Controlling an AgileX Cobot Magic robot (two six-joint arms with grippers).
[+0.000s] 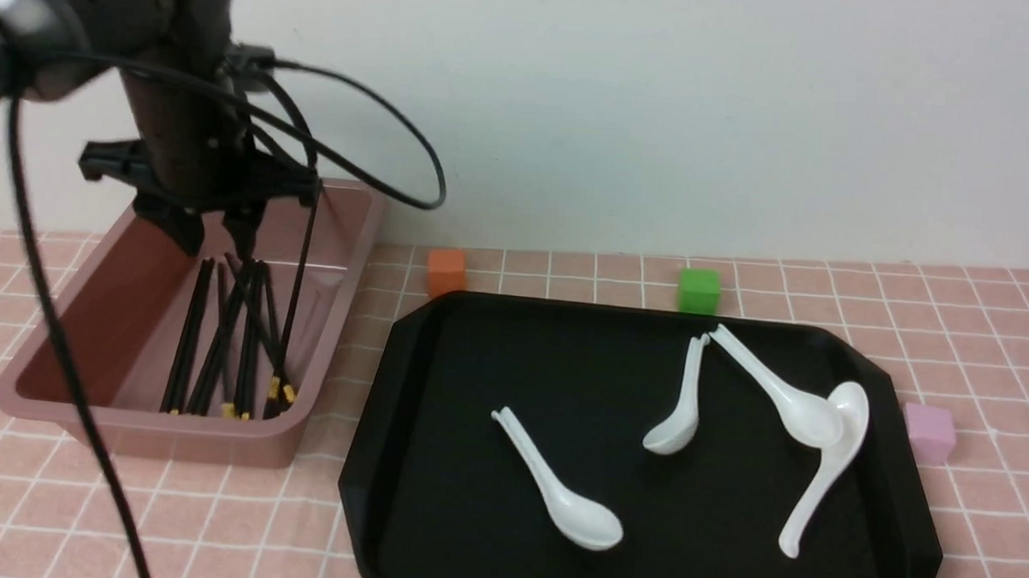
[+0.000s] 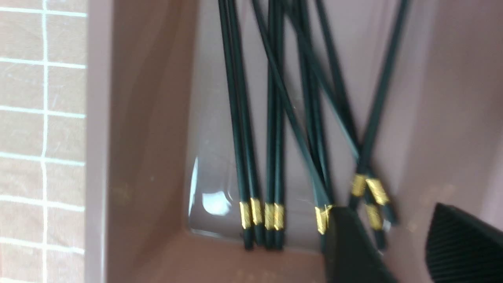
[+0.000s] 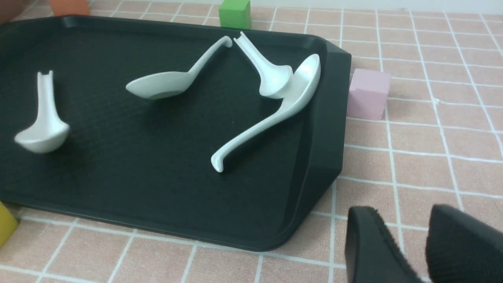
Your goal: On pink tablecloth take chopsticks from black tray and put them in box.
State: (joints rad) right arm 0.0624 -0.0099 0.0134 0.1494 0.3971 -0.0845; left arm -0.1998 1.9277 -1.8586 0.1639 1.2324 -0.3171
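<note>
Thin black chopsticks (image 1: 221, 347) with gold bands are seen lying in the mauve box (image 1: 176, 435), under the left hand (image 1: 218, 246), which is spread empty. The right hand (image 3: 410, 251) is likewise parted. The pink gridded tablecloth (image 1: 975, 339) is backed by a white wall (image 1: 657, 114).

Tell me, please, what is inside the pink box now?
Several black chopsticks with gold bands lie inside the box, some crossed. The left gripper above leaves most of their far ends in view.

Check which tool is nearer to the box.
Left. The left tool hangs over the box, above the chopsticks in it. The right tool is over the pink tablecloth, on the other side of the black tray.
</note>
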